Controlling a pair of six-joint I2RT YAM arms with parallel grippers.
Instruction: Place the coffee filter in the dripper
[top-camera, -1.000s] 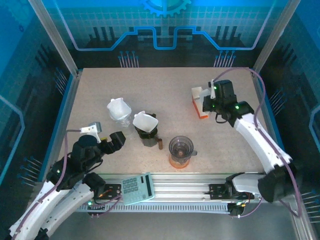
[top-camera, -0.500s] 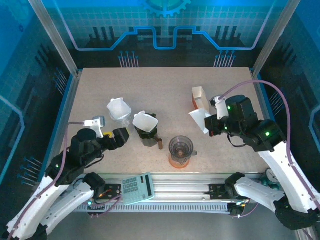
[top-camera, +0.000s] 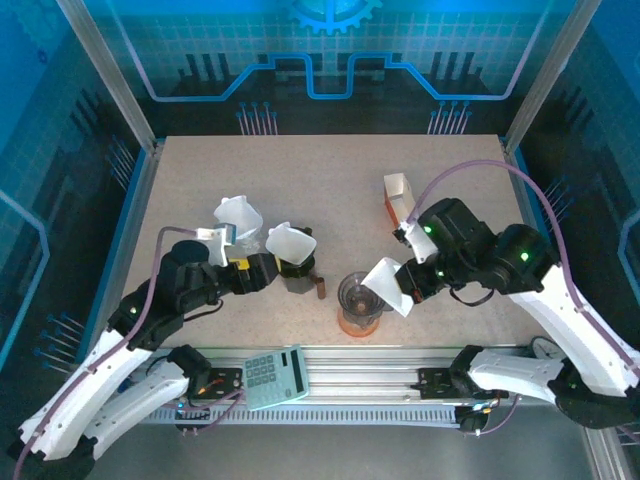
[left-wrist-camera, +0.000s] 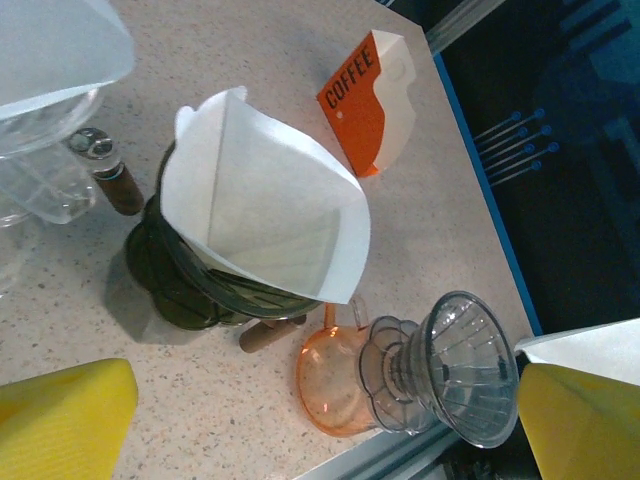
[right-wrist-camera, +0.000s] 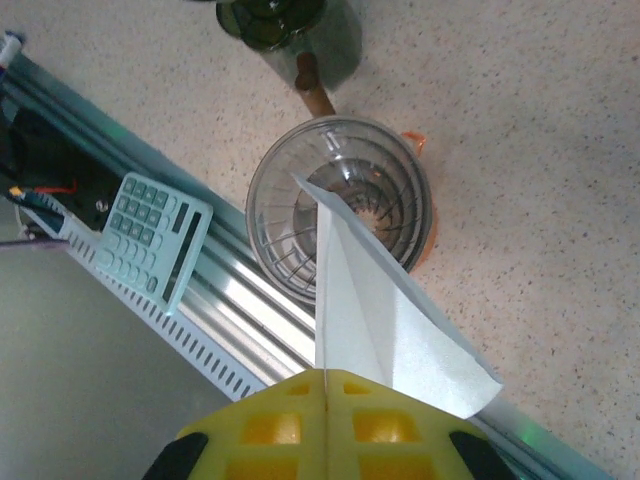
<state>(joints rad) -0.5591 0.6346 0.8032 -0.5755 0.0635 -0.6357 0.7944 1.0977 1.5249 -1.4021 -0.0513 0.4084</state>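
Coffee filter (right-wrist-camera: 385, 320), folded flat, is pinched in the tightly closed right claw (right-wrist-camera: 325, 385), its tip over the clear dripper (right-wrist-camera: 290, 200) (near the tabletop's (top-camera: 320, 180) front edge). Left claw (top-camera: 255, 272) is spread wide, holding nothing.

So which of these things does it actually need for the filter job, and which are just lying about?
In the job: paper filter, pinched in the right gripper; clear dripper on its orange cup.
Lying about: dark dripper already holding a filter; coffee box; calculator; clear jug.
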